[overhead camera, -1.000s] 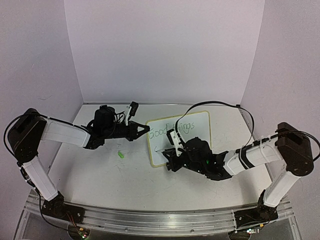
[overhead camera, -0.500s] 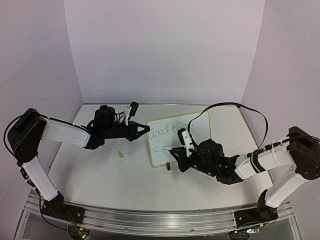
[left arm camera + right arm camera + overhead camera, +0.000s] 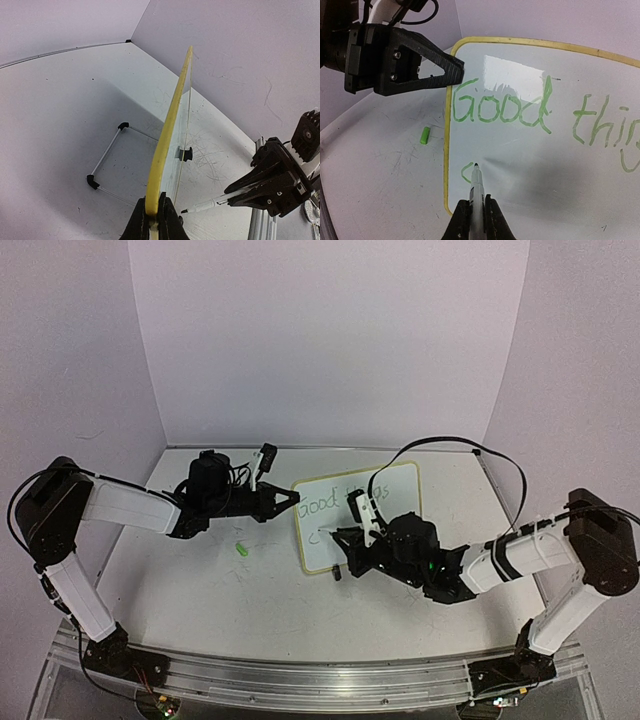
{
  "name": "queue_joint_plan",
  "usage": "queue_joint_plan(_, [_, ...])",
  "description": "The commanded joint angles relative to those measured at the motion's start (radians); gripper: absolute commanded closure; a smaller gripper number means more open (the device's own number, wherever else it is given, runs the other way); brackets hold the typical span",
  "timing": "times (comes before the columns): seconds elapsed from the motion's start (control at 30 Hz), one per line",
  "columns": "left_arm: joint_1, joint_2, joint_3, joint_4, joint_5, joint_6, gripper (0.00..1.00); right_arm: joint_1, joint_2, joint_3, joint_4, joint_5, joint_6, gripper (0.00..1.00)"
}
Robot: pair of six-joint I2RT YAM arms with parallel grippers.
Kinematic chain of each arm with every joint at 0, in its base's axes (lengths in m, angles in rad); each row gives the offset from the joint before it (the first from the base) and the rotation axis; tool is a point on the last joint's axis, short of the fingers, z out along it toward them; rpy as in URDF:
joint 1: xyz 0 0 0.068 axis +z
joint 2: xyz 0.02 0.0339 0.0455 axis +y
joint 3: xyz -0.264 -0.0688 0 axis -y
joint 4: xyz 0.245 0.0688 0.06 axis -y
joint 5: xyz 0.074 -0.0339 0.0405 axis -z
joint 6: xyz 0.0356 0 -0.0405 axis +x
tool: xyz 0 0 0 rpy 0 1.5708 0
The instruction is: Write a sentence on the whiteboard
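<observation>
The whiteboard (image 3: 390,490) with its pale yellow rim stands tilted on the table. Green lettering (image 3: 497,107) reads "Good things" on the top line, with a lone "c" (image 3: 465,173) below it. My left gripper (image 3: 290,499) is shut on the board's left rim (image 3: 167,135); its tip also shows in the right wrist view (image 3: 447,67). My right gripper (image 3: 474,212) is shut on a white marker (image 3: 476,187), whose dark tip sits at the board just right of the "c". The marker also shows in the left wrist view (image 3: 212,204). The right gripper also shows in the top view (image 3: 345,545).
A green marker cap (image 3: 241,550) lies on the table left of the board; it also shows in the right wrist view (image 3: 424,135). The board's wire stand with black feet (image 3: 106,165) is behind it. A black cable (image 3: 450,445) arcs over the right arm.
My right arm swung right and back, then came left again, bringing the marker tip to the lower left of the board. A "c" now sits on the second line. The left arm has not moved.
</observation>
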Motion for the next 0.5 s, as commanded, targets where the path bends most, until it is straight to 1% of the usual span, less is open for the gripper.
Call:
queue_joint_plan(0.0, [0.004, -0.006, 0.029, -0.003, -0.049, 0.057, 1.0, -0.001, 0.024, 0.041, 0.013, 0.025, -0.001, 1.0])
queue_joint_plan(0.47, [0.003, -0.003, 0.034, -0.002, -0.044, 0.058, 1.0, -0.001, 0.042, 0.05, -0.009, 0.056, 0.003, 1.0])
